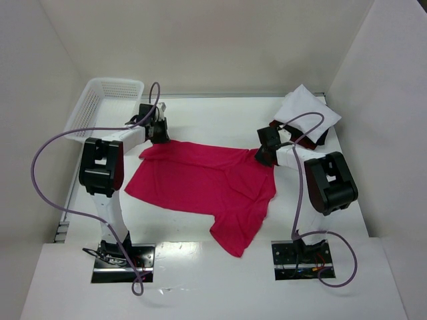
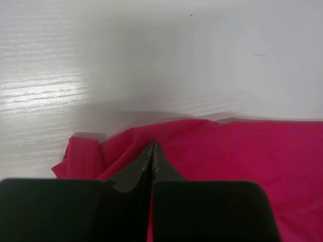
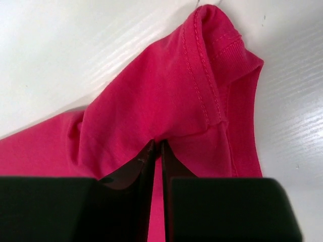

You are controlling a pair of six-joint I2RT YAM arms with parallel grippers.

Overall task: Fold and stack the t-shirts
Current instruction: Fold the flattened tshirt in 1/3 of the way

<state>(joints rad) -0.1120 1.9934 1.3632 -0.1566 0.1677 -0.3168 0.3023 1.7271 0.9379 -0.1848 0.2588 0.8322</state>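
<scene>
The crimson red t-shirt [image 1: 203,181] lies spread across the middle of the table, one part trailing toward the near edge. My left gripper [image 1: 159,135] is shut on its far left corner; in the left wrist view the jaws [image 2: 153,146] pinch the red t-shirt [image 2: 242,151]. My right gripper [image 1: 265,157] is shut on its far right corner, and the right wrist view shows the gripper [image 3: 157,143] nipping the red t-shirt [image 3: 166,96] near a seamed hem. A folded white t-shirt [image 1: 307,111] rests on the dark maroon-black t-shirt [image 1: 319,139] at the far right.
A white mesh basket [image 1: 100,103] stands at the far left corner. White walls enclose the table on the left, back and right. Purple cables loop from both arms.
</scene>
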